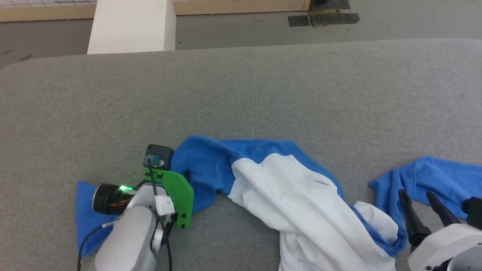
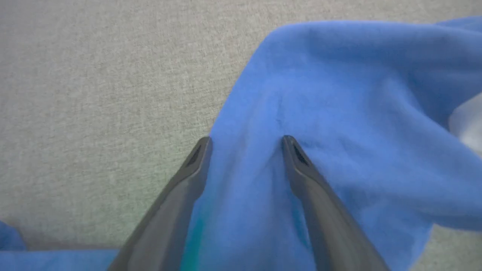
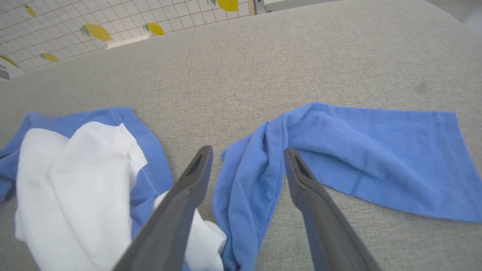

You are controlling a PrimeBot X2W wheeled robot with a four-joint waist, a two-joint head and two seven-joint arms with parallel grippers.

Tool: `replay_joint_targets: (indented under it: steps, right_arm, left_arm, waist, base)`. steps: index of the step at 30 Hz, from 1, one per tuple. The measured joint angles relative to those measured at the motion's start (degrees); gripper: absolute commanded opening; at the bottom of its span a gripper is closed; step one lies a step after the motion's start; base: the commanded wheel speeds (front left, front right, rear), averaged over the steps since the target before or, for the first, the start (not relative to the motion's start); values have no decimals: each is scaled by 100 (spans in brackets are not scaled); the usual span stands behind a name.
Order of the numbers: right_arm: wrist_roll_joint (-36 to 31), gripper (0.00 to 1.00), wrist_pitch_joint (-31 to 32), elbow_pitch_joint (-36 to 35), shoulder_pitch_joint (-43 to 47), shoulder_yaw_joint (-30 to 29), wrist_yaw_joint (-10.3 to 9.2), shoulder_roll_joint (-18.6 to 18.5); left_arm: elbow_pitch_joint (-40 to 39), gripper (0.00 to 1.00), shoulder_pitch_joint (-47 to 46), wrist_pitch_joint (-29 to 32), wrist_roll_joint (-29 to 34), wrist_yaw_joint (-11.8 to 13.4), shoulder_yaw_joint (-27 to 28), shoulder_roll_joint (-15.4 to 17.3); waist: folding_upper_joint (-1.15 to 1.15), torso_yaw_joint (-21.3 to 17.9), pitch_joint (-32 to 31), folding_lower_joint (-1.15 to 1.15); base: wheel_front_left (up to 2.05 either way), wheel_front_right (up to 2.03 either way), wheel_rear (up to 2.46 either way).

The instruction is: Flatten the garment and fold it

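Note:
The garment (image 1: 301, 195) lies crumpled on the grey table (image 1: 241, 94), its white body bunched at the near edge. One blue sleeve (image 1: 440, 177) stretches flat to the right and another blue part (image 1: 84, 214) lies at the left. My left wrist with its green bracket (image 1: 177, 192) hovers over the left blue fabric. My left gripper (image 2: 246, 141) is open, its fingers straddling a ridge of blue cloth (image 2: 339, 94). My right gripper (image 1: 418, 197) stands open at the bunched inner end of the right sleeve (image 3: 376, 150); in the right wrist view the gripper (image 3: 247, 150) has a blue fold lying between its fingers.
The far half of the table is bare grey felt. Beyond its far edge stand a white pillar (image 1: 131, 26) and dark floor mats (image 1: 324, 17). A tiled wall with lemon prints (image 3: 75, 26) lies past the table's edge in the right wrist view.

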Motion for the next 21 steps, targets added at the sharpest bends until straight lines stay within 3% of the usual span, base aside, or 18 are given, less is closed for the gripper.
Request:
replay_joint_targets:
  steps: [2, 3, 4, 9, 18, 19, 21]
  right_arm:
    - [12, 100, -3, 15, -13, 71, 0, 1]
    - [12, 100, -4, 25, -17, 90, 0, 1]
    - [12, 100, -4, 33, -31, 104, 0, 1]
    - [12, 100, -11, 16, -111, 122, 0, 0]
    - [-62, 100, -123, -71, -153, 145, 0, 1]
    - [-108, 100, -120, -67, -176, 191, 0, 0]
    - [-146, 100, -118, -67, -200, 281, 0, -1]
  left_arm:
    - [5, 100, -42, 414, -74, -35, -25, 13]
    - [-7, 44, -69, 575, -100, -63, -41, 27]
    - [-42, 0, -78, 722, -123, -104, -52, 56]
    - [-378, 0, 151, 936, -428, -171, 100, 142]
    - [-1245, 0, 1528, 622, -880, 535, 1237, 847]
    - [-1376, 94, 1803, 405, -913, 615, 1372, 890]
    - [-1382, 100, 1876, 231, -917, 599, 1377, 871]
  waist:
    - [0, -16, 25, 0]
    - [0, -18, 32, 0]
    - [0, -17, 36, 0]
    - [0, 64, 26, 0]
    - [0, 362, -40, 0]
    - [0, 485, -58, 0]
    - [0, 565, -73, 0]
  base:
    - [0, 0, 0]
    - [0, 0, 0]
    - [0, 0, 0]
    - [0, 0, 0]
    - [0, 0, 0]
    - [0, 0, 0]
    - [0, 0, 0]
